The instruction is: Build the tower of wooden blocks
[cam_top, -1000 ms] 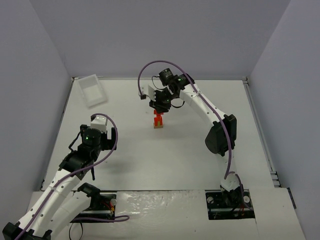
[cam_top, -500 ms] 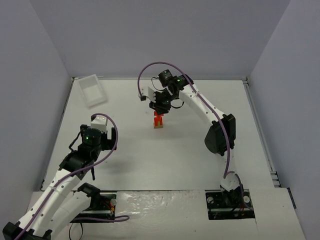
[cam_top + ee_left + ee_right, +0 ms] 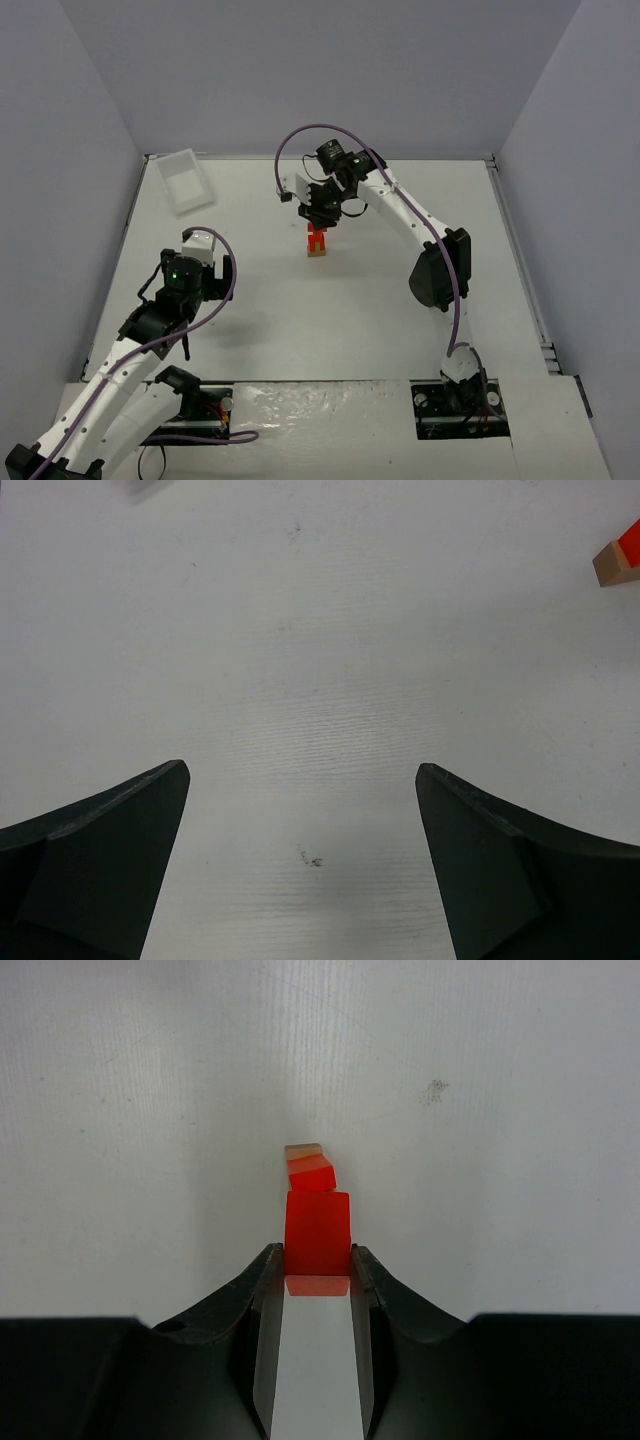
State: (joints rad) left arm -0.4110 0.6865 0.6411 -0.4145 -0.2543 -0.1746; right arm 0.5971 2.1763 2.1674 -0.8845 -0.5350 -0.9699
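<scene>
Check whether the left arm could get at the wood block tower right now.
Probably not cleanly. The right pincer hangs over the wood block tower, shut on the red block at its top. The left pincer is open, with only table between it and the tower, so a low side approach may work.

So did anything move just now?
Barely. The right gripper crept a tiny bit at most, I can't tell which way. Its jaws are still shut on a red block over the wood block tower. The tower and the open left gripper stayed put.
</scene>
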